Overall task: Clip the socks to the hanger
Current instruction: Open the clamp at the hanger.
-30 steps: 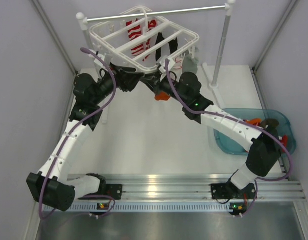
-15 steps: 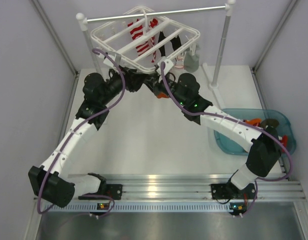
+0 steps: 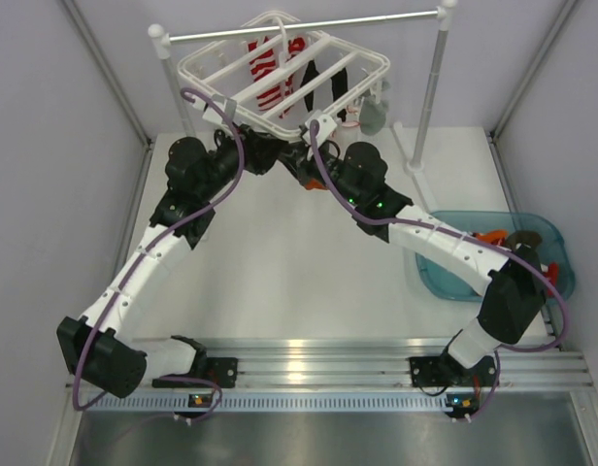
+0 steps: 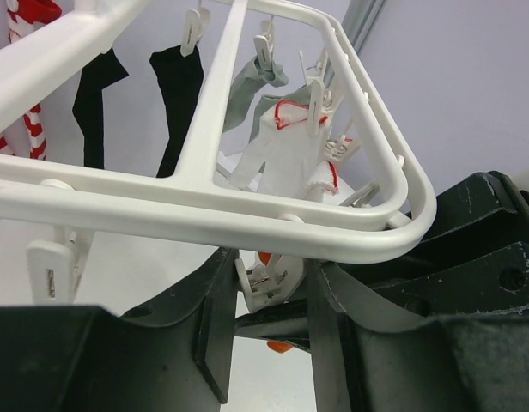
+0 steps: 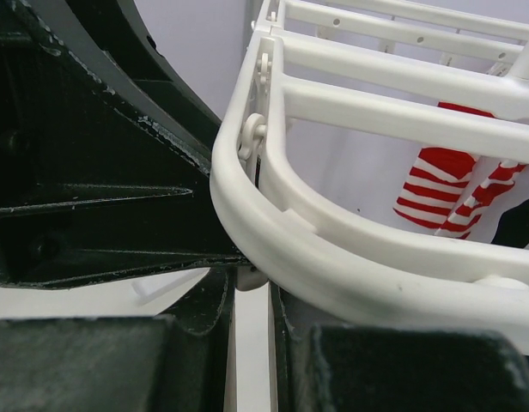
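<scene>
The white plastic hanger (image 3: 289,85) hangs from the silver rail (image 3: 396,16) over the table's far edge. It carries a striped sock (image 5: 445,193), black socks (image 4: 177,94), a grey sock (image 4: 246,86) and a white sock (image 4: 286,150). The left gripper (image 4: 269,309) squeezes a dangling clip (image 4: 269,279) between its fingers. The right gripper (image 5: 247,309) is nearly closed at the hanger's rim. More socks (image 3: 493,236) lie in the translucent teal bin (image 3: 437,277) at the table's right edge.
</scene>
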